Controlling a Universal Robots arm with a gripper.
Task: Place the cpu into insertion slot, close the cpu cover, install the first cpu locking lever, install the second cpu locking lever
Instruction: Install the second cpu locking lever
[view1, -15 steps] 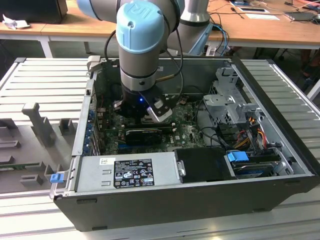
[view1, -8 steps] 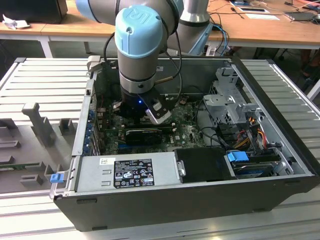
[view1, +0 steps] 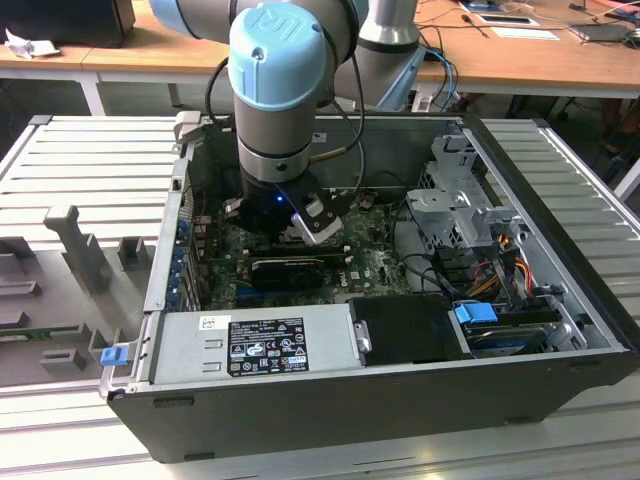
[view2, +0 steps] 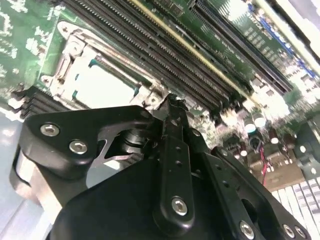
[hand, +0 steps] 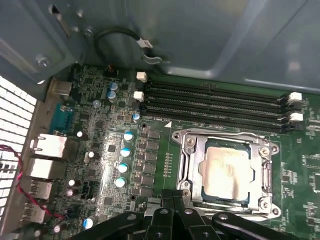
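Exterior view: arm (view1: 275, 110) hides the cpu cover (hand: 225, 172).

The exterior view looks down from above and in front of the open computer case (view1: 380, 400), the arm (view1: 280, 90) reaching in from the far side. Both wrist views sit close over the motherboard (hand: 100, 130), looking past the gripper (hand: 175, 210) links. Both share the insertion slot (hand: 225, 172) and memory slots (hand: 215, 107).

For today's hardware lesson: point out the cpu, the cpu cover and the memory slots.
cpu (hand: 226, 169), first wrist view, middle of its metal top.
cpu cover (hand: 189, 165), first wrist view, side bar of the frame.
memory slots (hand: 215, 102), first wrist view, middle of one slot.
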